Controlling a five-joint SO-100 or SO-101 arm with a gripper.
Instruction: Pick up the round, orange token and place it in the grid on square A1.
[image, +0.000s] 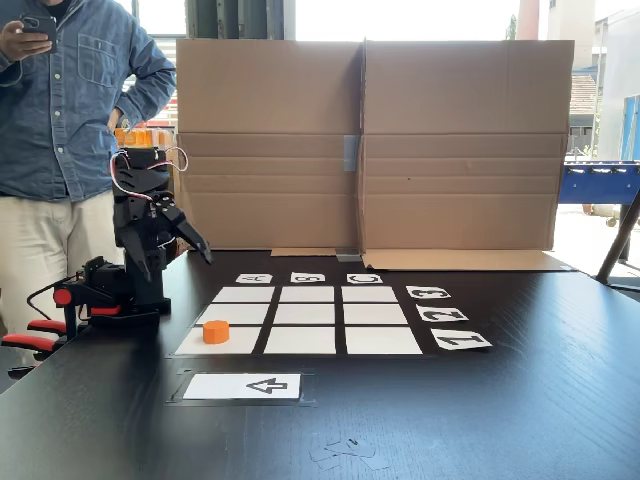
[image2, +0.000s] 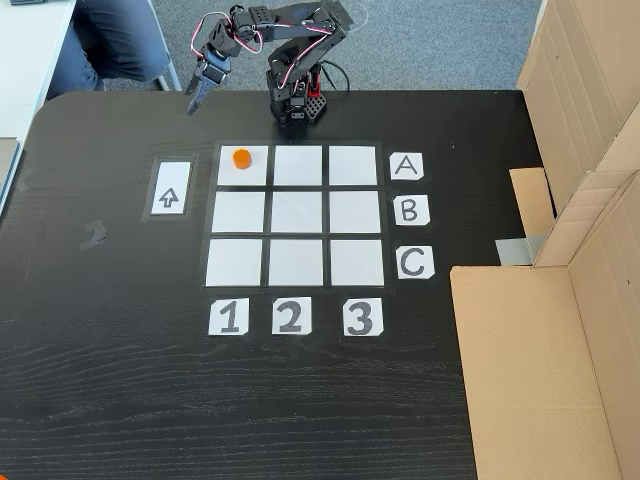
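- An office or workshop room: grey carpet (image2: 440, 45), a dark table (image2: 110, 400).
- Cardboard screen (image: 365, 145), large bright windows (image: 420, 18), a standing person (image: 60, 150).

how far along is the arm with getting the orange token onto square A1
Looks done: the orange token sits on square A1, the corner cell in line with the A and 1 cards. In hand: nothing; the gripper hangs off the grid, apart from the token. Nothing visible remains to do.

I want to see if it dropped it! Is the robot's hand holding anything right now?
Hand: holding nothing; it is open. The orange token sits on square A1, apart from the hand.
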